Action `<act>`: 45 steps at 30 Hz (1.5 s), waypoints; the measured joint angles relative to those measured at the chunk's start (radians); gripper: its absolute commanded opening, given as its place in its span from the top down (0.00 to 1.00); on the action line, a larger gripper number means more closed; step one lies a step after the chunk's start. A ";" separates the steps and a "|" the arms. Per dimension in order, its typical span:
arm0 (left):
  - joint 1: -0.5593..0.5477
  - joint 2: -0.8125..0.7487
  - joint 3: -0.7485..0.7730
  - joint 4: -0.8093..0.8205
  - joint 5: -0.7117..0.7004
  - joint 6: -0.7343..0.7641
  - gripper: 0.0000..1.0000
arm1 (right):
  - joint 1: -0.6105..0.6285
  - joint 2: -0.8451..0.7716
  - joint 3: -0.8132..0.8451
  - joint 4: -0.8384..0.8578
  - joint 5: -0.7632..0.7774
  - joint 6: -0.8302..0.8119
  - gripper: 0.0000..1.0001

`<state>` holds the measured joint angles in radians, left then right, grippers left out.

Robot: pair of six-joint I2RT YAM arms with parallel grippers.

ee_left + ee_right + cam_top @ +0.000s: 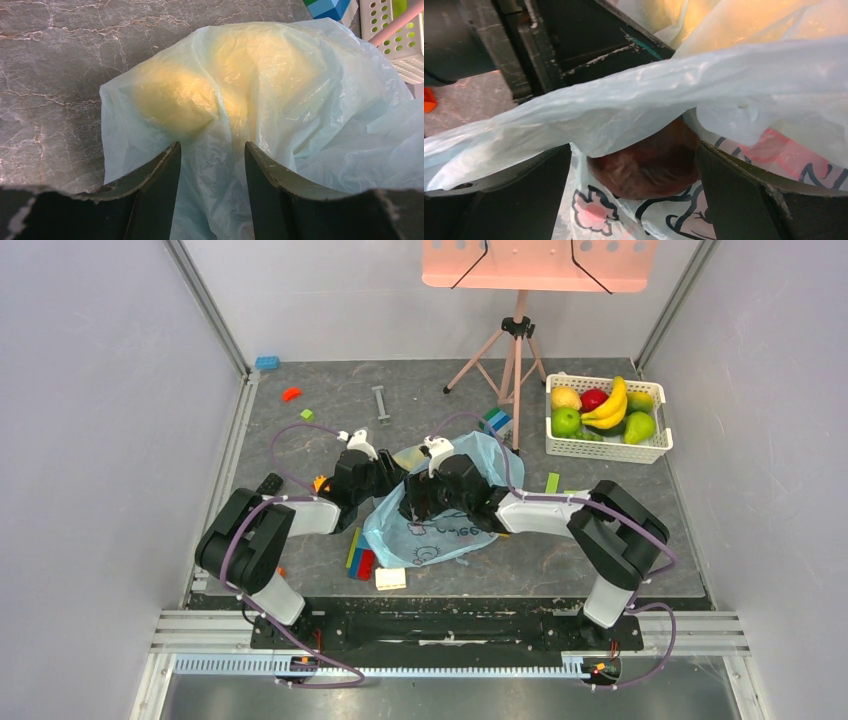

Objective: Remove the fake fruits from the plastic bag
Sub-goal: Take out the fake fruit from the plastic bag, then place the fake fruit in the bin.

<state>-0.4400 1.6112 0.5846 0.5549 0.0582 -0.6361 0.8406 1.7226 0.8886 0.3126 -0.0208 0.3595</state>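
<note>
The light-blue plastic bag (440, 532) with its pink-and-dark print lies crumpled at the table's middle. My left gripper (393, 476) is at its far-left edge and my right gripper (415, 502) is over it. In the left wrist view the left gripper (212, 147) is open, with bag film (325, 100) between the fingers. Two yellow fruits (175, 100) show through the film just beyond the tips. In the right wrist view the right gripper (634, 150) is open around the dark maroon fruit (649, 165), which lies under a fold of the bag (724, 85).
A white slotted basket (660, 445) with other fruits stands at the back right. A tripod (515, 350) stands behind the bag. Loose blocks lie about: stacked coloured ones (358, 558), a cream one (390, 579), a green one (552, 482) and a blue-green one (495, 421).
</note>
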 measured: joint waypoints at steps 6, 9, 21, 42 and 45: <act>0.000 0.004 0.000 0.000 0.001 0.000 0.43 | 0.008 0.047 0.027 -0.025 0.040 -0.048 0.02; 0.000 0.008 0.004 -0.001 0.003 0.000 0.43 | 0.010 0.073 0.047 -0.034 0.043 -0.080 0.02; 0.000 0.013 0.008 -0.001 0.003 0.000 0.43 | 0.015 0.088 0.063 -0.037 0.036 -0.121 0.18; 0.000 0.014 0.011 -0.002 0.003 0.000 0.43 | 0.015 -0.360 -0.068 -0.173 0.048 -0.125 0.19; 0.000 0.014 0.011 -0.002 0.003 0.000 0.42 | 0.015 -0.444 -0.069 -0.216 0.057 -0.122 0.19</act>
<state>-0.4400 1.6253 0.5957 0.5526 0.0616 -0.6365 0.8558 1.2789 0.8200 0.0963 0.0360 0.2371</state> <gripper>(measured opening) 0.571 0.880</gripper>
